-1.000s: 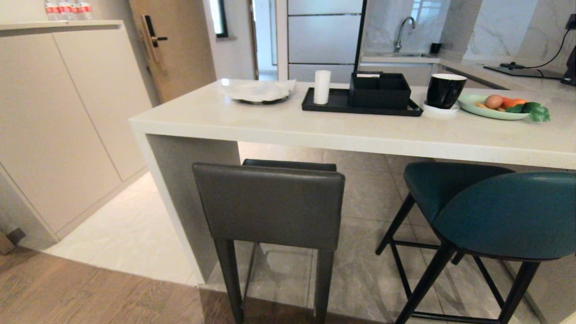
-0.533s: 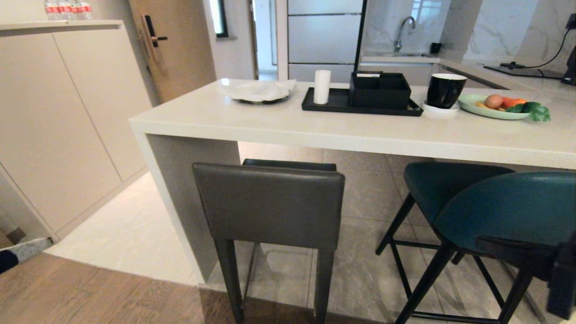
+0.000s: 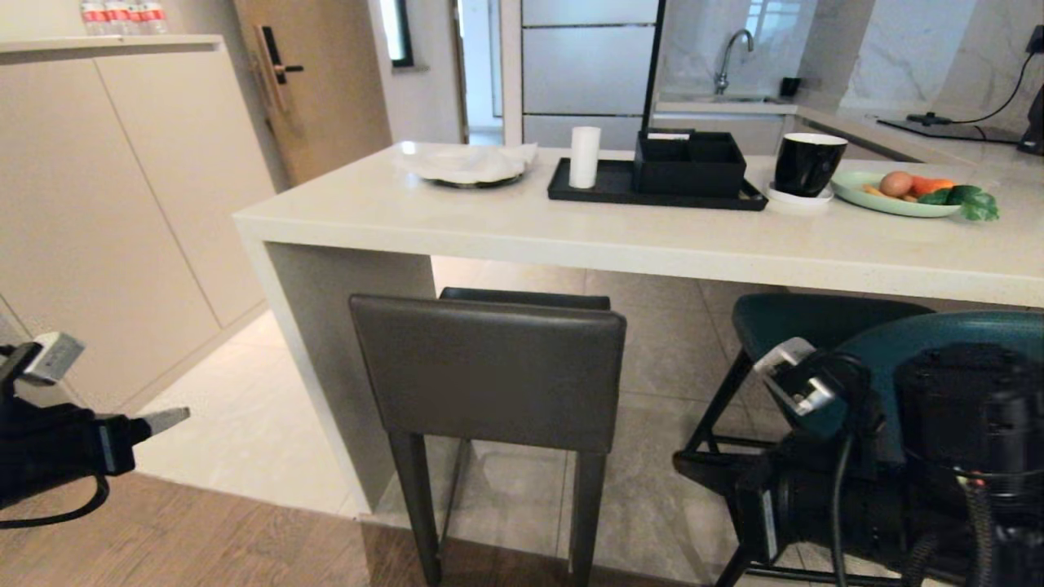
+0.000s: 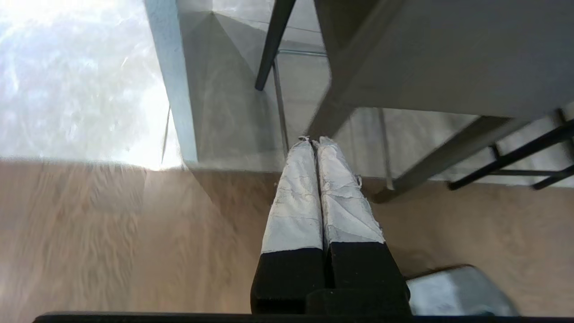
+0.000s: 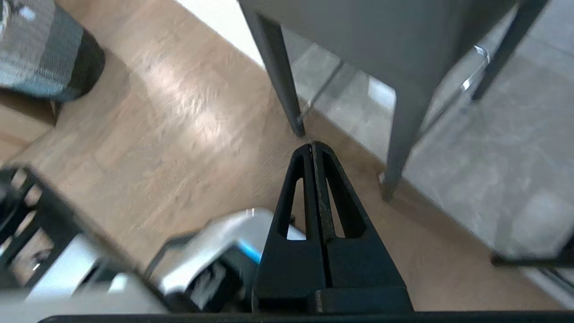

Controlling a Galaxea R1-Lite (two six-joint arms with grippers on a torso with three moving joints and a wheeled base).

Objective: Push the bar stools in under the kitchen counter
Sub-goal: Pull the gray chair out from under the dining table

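Note:
The dark-grey bar stool [image 3: 489, 371] stands with its low back towards me, its seat partly under the white kitchen counter [image 3: 652, 236]. To its right the teal bar stool [image 3: 962, 326] sits further out from the counter, much of it hidden by my right arm. My right gripper [image 3: 681, 466] is shut and empty, low in front of the teal stool and pointing towards the grey stool's legs [image 5: 287, 76]. At the far left my left gripper [image 3: 173, 418], with white-taped fingers [image 4: 296, 197], is shut and empty, apart from the grey stool [image 4: 448, 54].
On the counter lie a black tray [image 3: 603, 191] with a box, a white cylinder [image 3: 584, 156], a black mug [image 3: 806, 163], a green plate [image 3: 881, 200] of vegetables and a cloth-covered plate [image 3: 473, 167]. Beige cabinets [image 3: 106, 220] line the left. Wood floor [image 3: 204, 538] meets tile.
Both arms have come into the head view, the left from the lower left, the right from the lower right in front of the teal stool. Neither stool has moved.

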